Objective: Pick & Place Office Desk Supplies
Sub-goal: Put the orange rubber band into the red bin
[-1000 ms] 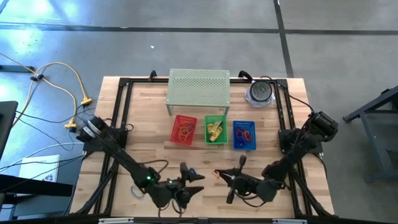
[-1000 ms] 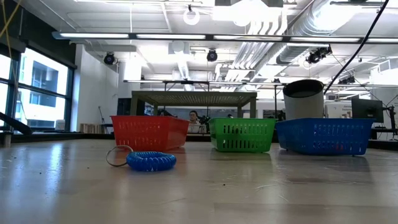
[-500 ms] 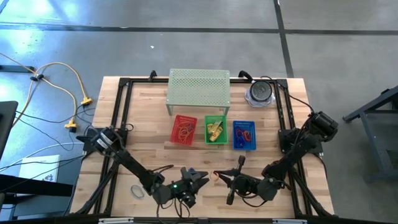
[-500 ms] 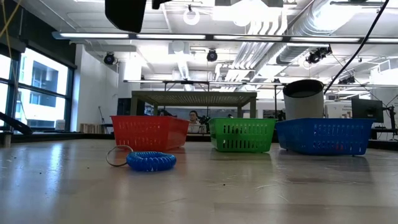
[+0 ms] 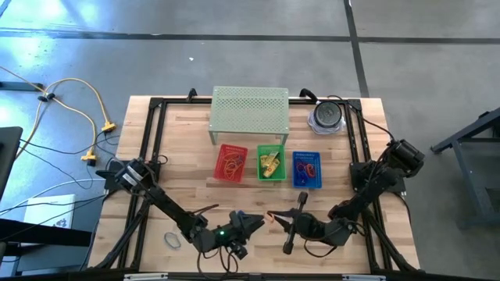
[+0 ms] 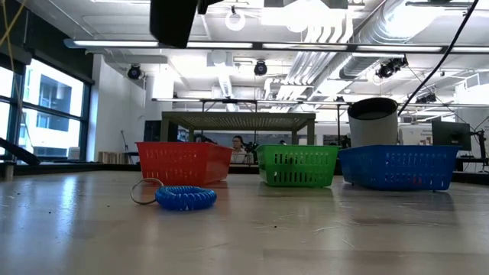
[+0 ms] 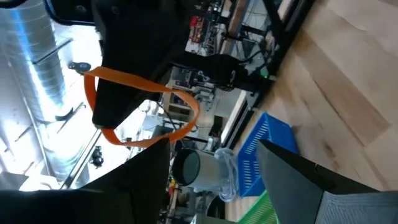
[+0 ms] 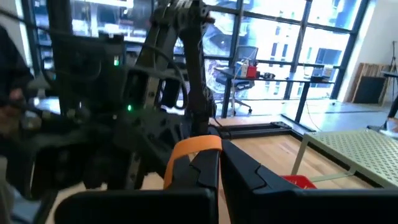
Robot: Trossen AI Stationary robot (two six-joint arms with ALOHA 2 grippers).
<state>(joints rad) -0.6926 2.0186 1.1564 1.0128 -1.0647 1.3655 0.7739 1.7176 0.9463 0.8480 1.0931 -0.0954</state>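
My right gripper (image 5: 275,220) is high over the table's near middle, shut on an orange rubber band (image 5: 270,216). The band also shows in the right wrist view (image 8: 191,150) and in the left wrist view (image 7: 142,107). My left gripper (image 5: 248,225) is open and empty, just left of the band, its fingers pointing at it. A blue coiled band (image 6: 186,197) lies flat on the table beside a thin grey ring (image 6: 144,191). The red (image 5: 230,163), green (image 5: 271,164) and blue (image 5: 307,169) baskets stand in a row mid-table. The yellow boxes lie in the green one. My right gripper has the orange band pinched between its two fingers, and a flat stretch of it (image 8: 194,147) lies over one finger. The fingers reach about level toward the table's left. The rest of the loop (image 7: 180,127) hangs slack around the fingertips, clear of the table.
A pale green mesh shelf (image 5: 250,109) stands at the far edge behind the baskets, with a grey round container (image 5: 326,115) to its right. A black frame (image 5: 156,140) runs round the table. A grey ring (image 5: 172,240) lies near the front left.
My left gripper has moved slightly toward the table's right edge, nearing my right gripper and the orange band. My right gripper has barely moved, still holding the band. The blue coil and the ring have stayed put.
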